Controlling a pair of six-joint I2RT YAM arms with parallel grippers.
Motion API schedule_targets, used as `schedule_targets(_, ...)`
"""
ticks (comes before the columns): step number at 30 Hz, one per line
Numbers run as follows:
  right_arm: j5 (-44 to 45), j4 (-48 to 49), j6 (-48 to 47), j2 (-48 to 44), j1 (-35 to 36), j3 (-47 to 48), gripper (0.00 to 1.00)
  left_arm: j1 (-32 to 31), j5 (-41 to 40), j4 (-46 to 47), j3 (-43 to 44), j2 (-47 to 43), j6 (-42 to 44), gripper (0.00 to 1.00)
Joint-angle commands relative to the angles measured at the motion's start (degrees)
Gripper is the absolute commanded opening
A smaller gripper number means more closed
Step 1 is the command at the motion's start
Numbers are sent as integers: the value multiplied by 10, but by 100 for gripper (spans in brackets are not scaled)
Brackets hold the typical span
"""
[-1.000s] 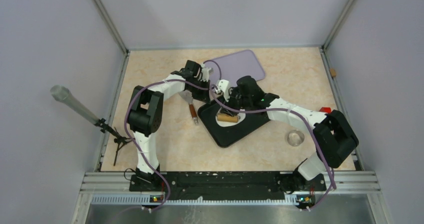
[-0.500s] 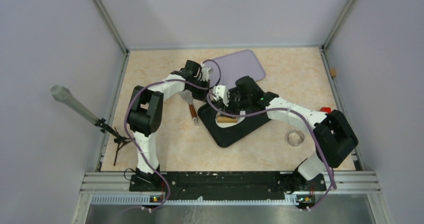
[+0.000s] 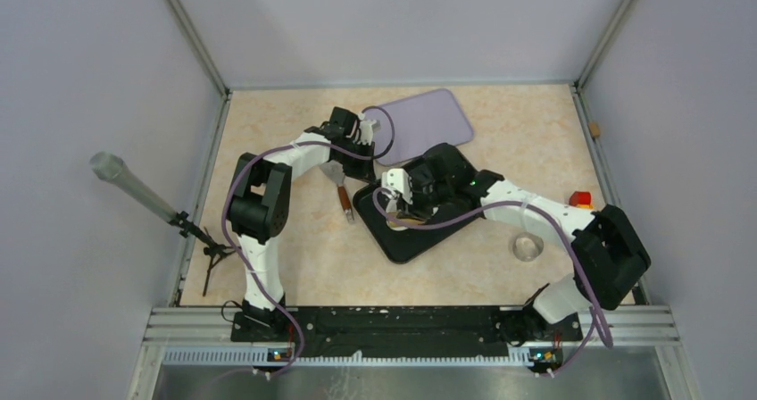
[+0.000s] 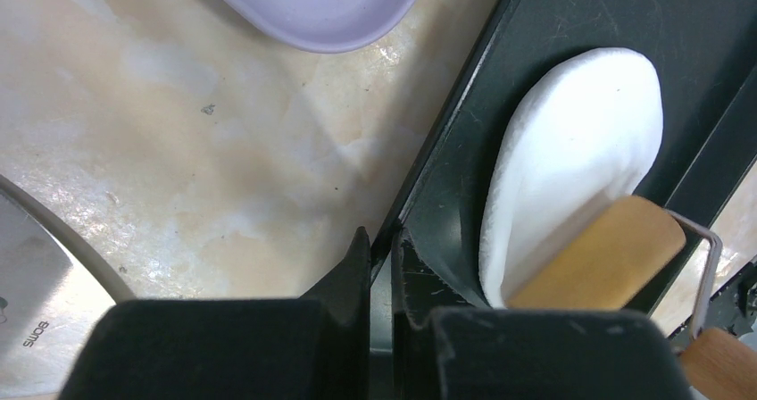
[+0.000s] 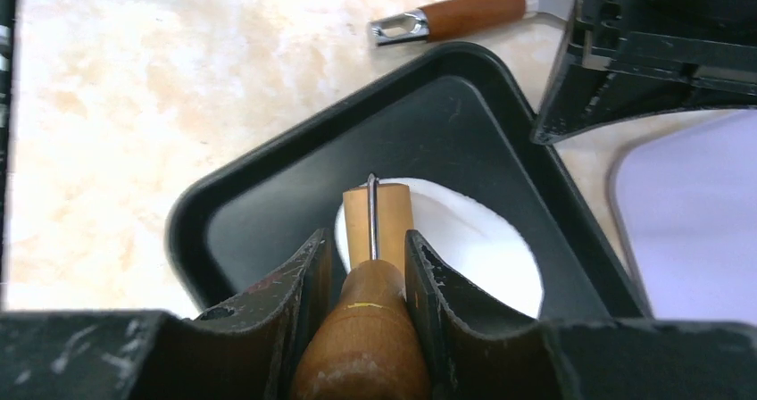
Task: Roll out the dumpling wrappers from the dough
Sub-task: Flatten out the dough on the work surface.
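From above, the black tray (image 3: 412, 242) lies in the middle of the worktop (image 3: 295, 257). A purple board (image 3: 428, 119) is at its 12 o'clock, a scraper (image 3: 343, 196) at 9 o'clock and a glass dish (image 3: 527, 245) at 3 o'clock. The left end effector (image 3: 361, 179) is at the tray's 10 o'clock corner. The right end effector (image 3: 400, 211) is low over the tray's inside.

In the left wrist view, the two fingers are closed on the tray's rim, which passes between them. The dough (image 4: 571, 141), a flat white oval, lies inside the tray at 2 o'clock from the fingers. The wooden roller (image 4: 598, 257) rests on its near end.

In the right wrist view, the fingers are closed on the roller's wooden handle. The roller's drum lies on the dough at 12 o'clock from the fingers, and the dough spreads toward 3 o'clock on the tray floor.
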Motion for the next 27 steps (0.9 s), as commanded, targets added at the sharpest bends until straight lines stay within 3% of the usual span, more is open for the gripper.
schedule_targets(1, -47, -231, 100, 6, 34, -39, 0, -1, -59, 17, -9, 37, -14, 0)
schedule_targets(5, 63, -139, 248, -17, 31, 33, 0, -1, -62, 17, -8, 39, -15, 0)
schedule_targets(9, 78, -110, 308, -31, 10, 76, 0, -1, -63, 17, -10, 35, -15, 0)
schedule_targets(19, 86, 35, 484, -46, -123, 44, 0, -1, -70, 23, -12, 41, -22, 0)
schedule_targets(27, 100, 140, 572, -22, -129, -5, 0, 0, -78, 31, -17, 42, -30, 0)
